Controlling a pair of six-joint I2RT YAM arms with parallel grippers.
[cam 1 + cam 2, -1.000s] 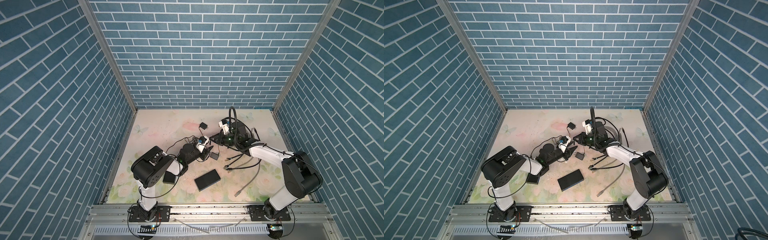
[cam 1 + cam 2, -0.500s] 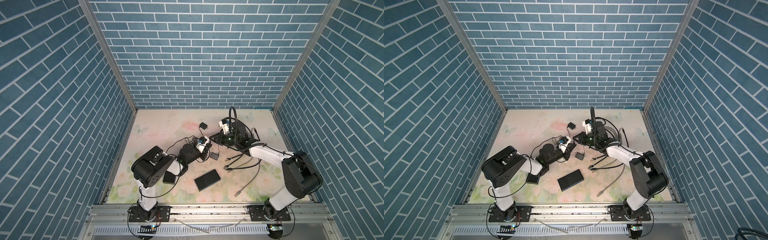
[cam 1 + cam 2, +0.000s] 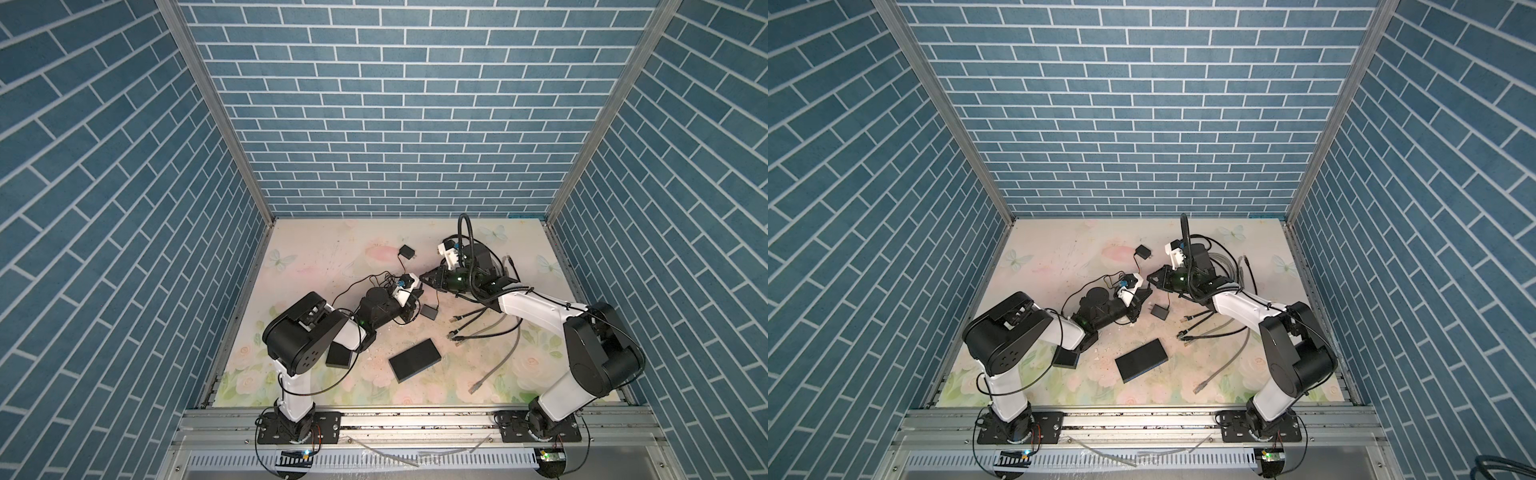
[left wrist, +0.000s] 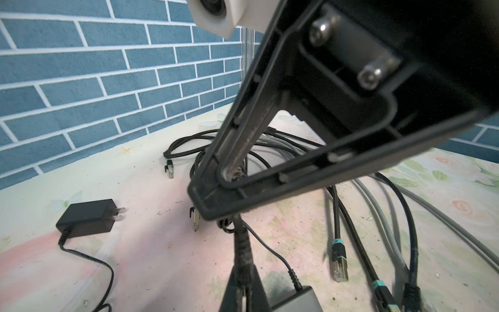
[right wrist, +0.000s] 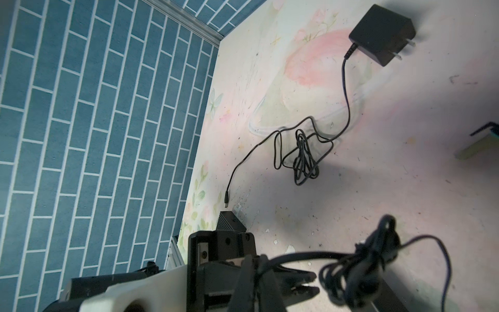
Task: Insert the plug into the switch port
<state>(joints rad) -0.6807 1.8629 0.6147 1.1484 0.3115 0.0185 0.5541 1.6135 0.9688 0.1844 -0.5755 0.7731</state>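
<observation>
Near the centre of both top views, the left arm lies low and folded, forearm angled up-right; the left gripper is pinched tight on the black plug. From lower right the right arm stretches toward upper left, the right gripper tip-to-tip with it; its grip I cannot tell. Switch lies flat lower centre, apart.

Switch front centre on table; cables right of it; adapter behind, well apart.
</observation>
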